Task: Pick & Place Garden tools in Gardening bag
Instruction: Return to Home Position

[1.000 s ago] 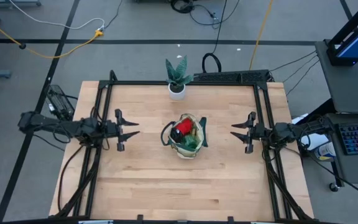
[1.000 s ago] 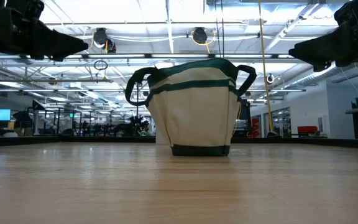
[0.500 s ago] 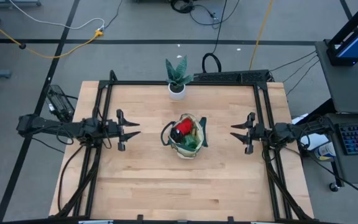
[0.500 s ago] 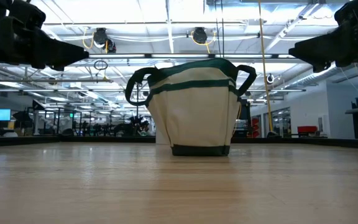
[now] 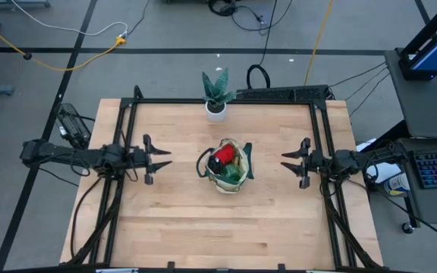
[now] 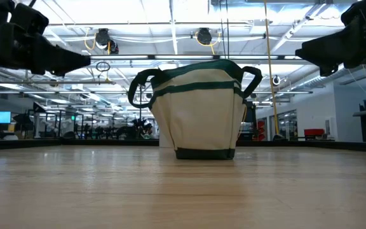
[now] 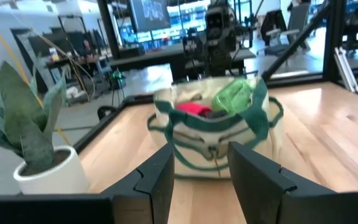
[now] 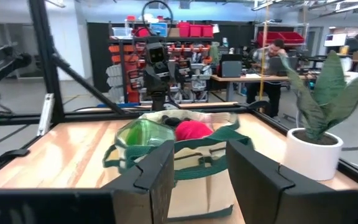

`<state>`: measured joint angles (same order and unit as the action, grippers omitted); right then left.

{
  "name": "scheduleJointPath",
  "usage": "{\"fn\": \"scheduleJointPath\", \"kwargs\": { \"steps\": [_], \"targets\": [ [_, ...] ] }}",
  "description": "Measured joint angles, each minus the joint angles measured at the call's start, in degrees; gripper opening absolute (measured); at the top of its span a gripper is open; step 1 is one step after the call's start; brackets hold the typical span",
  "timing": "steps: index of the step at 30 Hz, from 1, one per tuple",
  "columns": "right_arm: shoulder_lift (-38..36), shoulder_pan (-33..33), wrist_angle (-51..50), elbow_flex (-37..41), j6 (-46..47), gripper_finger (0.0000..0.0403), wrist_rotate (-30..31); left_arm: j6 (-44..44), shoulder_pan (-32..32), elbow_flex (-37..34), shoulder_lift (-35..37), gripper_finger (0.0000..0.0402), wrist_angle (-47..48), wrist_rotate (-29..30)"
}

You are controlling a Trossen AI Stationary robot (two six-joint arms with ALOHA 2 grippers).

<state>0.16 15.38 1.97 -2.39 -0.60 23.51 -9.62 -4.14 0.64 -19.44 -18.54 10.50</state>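
Note:
The beige gardening bag (image 5: 227, 171) with dark green trim stands upright on its base in the middle of the table, also seen as the gardening bag (image 6: 199, 108). A red item (image 7: 192, 109) and a green spray bottle (image 7: 234, 94) show in its open top; other garden tools are hidden. My left gripper (image 5: 161, 158) hovers open to the bag's left, pointing level at it. My right gripper (image 5: 288, 160) hovers open to the bag's right, also level. Both are well apart from the bag.
A green plant in a white pot (image 5: 217, 95) stands at the table's far edge behind the bag. A black frame (image 5: 226, 101) borders the table's far and side edges. Bare wood lies between the bag and the near edge.

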Motion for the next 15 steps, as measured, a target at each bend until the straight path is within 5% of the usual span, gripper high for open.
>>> {"fn": "scheduleJointPath", "kwargs": {
  "steps": [15],
  "targets": [
    [0.74, 0.0, 1.88, 1.54, -4.1, 0.0139, -4.18, 0.77, 0.0, 0.0, -0.04, 0.0157, 3.75, 0.04]
  ]
}}
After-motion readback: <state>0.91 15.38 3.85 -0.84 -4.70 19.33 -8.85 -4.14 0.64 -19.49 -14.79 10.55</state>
